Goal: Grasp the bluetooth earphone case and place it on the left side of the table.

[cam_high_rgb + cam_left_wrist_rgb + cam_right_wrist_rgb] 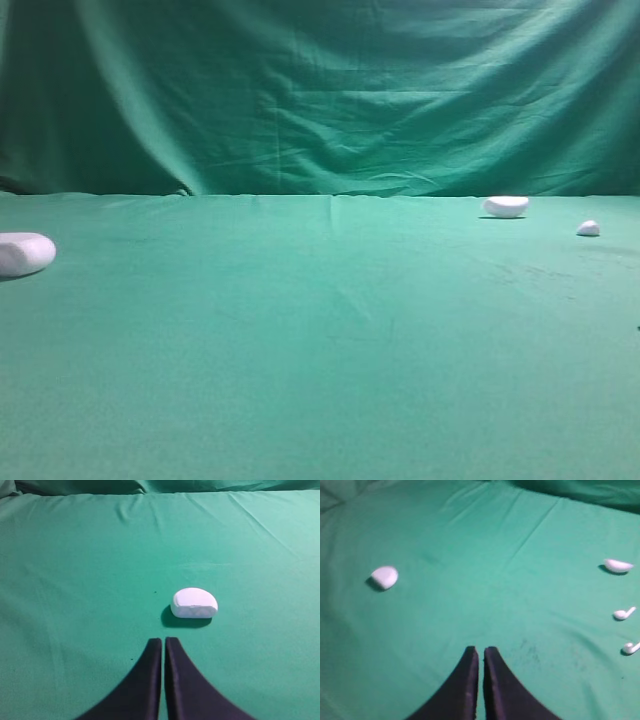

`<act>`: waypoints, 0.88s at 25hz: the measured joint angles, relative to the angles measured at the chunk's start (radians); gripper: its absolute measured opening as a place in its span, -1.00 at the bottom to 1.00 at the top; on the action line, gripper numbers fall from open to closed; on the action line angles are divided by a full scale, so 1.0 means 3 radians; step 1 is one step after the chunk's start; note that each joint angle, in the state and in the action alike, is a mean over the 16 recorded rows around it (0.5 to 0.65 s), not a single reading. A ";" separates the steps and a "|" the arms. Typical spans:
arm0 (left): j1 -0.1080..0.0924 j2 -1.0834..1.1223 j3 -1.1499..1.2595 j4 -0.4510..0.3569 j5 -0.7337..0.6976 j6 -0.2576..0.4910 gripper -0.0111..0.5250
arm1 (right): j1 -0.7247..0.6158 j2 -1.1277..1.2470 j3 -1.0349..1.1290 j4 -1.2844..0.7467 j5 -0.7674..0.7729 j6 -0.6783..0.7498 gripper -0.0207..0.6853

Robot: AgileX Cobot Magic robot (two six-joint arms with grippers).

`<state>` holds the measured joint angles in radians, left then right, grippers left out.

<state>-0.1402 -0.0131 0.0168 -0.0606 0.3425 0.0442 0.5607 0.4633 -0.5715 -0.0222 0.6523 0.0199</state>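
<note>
Presently: smooth white oblong earphone case (24,253) lies at the far left of the green-cloth table (320,350), apart from both grippers. Left gripper (163,641) and right gripper (481,650) (black fingers) are each pressed together, holding nothing.

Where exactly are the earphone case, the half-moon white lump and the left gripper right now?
bluetooth earphone case (194,602): left wrist view, middle of its rounded top.
half-moon white lump (506,206): exterior high view, middle of its body.
left gripper (163,641): left wrist view, between the two closed dark fingertips.

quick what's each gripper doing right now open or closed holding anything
Left gripper: closed, holding nothing.
Right gripper: closed, holding nothing.
</note>
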 joint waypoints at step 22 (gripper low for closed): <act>0.0000 0.0000 0.0000 0.0000 0.0000 0.0000 -0.96 | -0.1519 -0.1568 0.1988 0.0020 -0.1110 0.0033 -0.94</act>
<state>-0.1402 -0.0131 0.0168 -0.0606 0.3425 0.0442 0.1050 -0.0071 0.0250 -0.0162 0.3192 0.0297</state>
